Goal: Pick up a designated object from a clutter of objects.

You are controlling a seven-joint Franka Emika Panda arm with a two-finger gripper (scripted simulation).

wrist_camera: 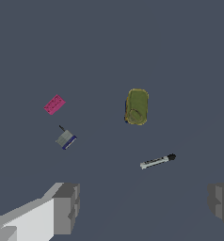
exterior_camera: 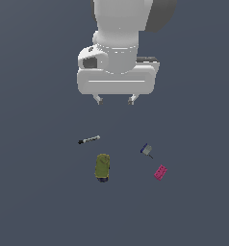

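The magenta-pink block (exterior_camera: pixel 160 172) lies flat on the dark floor at the exterior view's lower right; it also shows in the wrist view (wrist_camera: pixel 54 104). My gripper (exterior_camera: pixel 115 100) hangs high above the floor, open and empty, well away from every item; its midpoint in the wrist view (wrist_camera: pixel 144 207) lies between two spread grey fingers (wrist_camera: pixel 67 207). The olive-green bottle (exterior_camera: pixel 102 166) (wrist_camera: pixel 136 107) lies on its side. The black-and-silver stick (exterior_camera: pixel 89 140) (wrist_camera: pixel 157 161) and the grey-blue piece (exterior_camera: pixel 146 149) (wrist_camera: pixel 66 139) lie nearby.
The items lie spread apart on a plain dark grey surface (exterior_camera: pixel 39 202). The grey-blue piece is the block's nearest neighbour, a short gap away. No walls, containers or edges show.
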